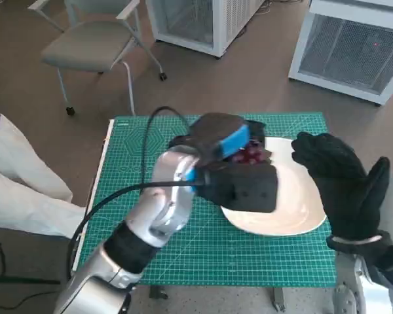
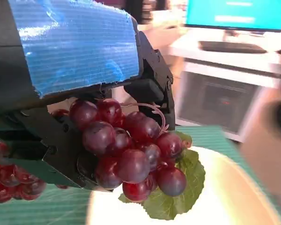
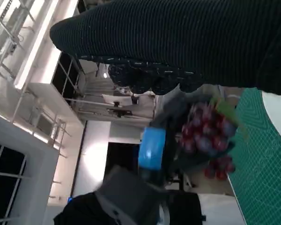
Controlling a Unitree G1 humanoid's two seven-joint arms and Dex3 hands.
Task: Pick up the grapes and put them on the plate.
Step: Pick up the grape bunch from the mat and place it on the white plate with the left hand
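A: What fills the left of the head view?

B: A brown floor, with a person's pale trouser leg [image 1: 16, 176] at the left edge and a grey folding chair [image 1: 92, 46] in the upper left.

A: And the centre?

B: A green cutting mat [image 1: 203, 252] printed with a grid covers the small table. The left hand [image 1: 226, 147], blue tape across its back, grips a bunch of dark red grapes [image 1: 252, 155] over the left edge of a white plate [image 1: 295, 209]. In the left wrist view its black fingers [image 2: 152, 89] curl round the grapes [image 2: 131, 154], which hang with a green leaf [image 2: 178, 192] above the plate [image 2: 225, 192].

A: To the right?

B: The gloved right hand [image 1: 344, 183] stands upright at the plate's right side, fingers together, holding nothing. White slatted cabinets [image 1: 354, 46] line the upper right, and another [image 1: 196, 19] stands at top centre.
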